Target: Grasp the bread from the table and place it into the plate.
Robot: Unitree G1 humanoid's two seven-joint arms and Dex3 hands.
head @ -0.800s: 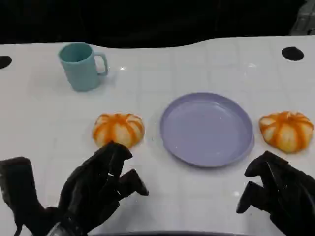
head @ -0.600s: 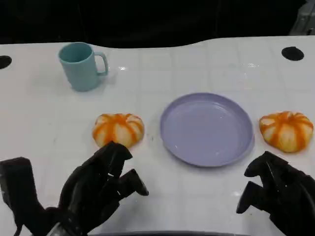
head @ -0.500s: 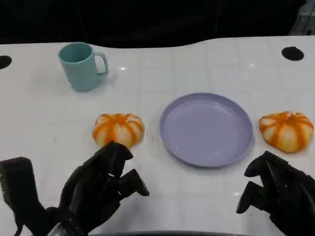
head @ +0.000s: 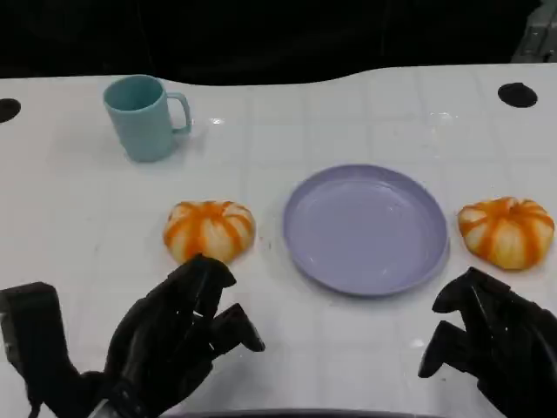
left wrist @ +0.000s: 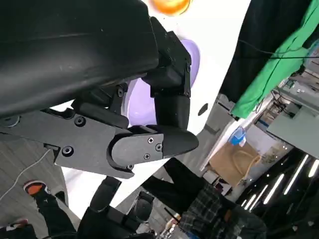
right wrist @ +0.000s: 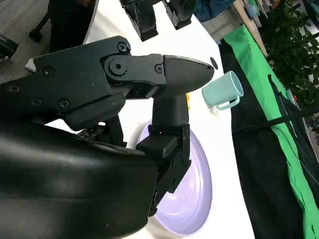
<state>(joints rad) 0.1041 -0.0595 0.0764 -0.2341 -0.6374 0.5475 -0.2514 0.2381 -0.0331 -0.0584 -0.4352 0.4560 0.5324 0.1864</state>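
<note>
Two orange-striped bread rolls lie on the white table, one [head: 209, 229] left of the purple plate [head: 365, 228] and one [head: 506, 230] right of it. The plate holds nothing. My left hand [head: 174, 335] hovers low just in front of the left roll, fingers apart and holding nothing. My right hand [head: 487, 340] sits in front of the right roll, also holding nothing. In the left wrist view my hand [left wrist: 124, 99] shows before the plate [left wrist: 192, 55] and a roll [left wrist: 169, 5]. The right wrist view shows that hand [right wrist: 124, 124] over the plate [right wrist: 192, 199].
A teal mug [head: 144, 116] stands at the back left, also in the right wrist view as the mug [right wrist: 223, 89]. Dark holes mark the table at the far right [head: 517, 94] and far left [head: 7, 109]. A person in a plaid shirt [left wrist: 209, 219] is beside the table.
</note>
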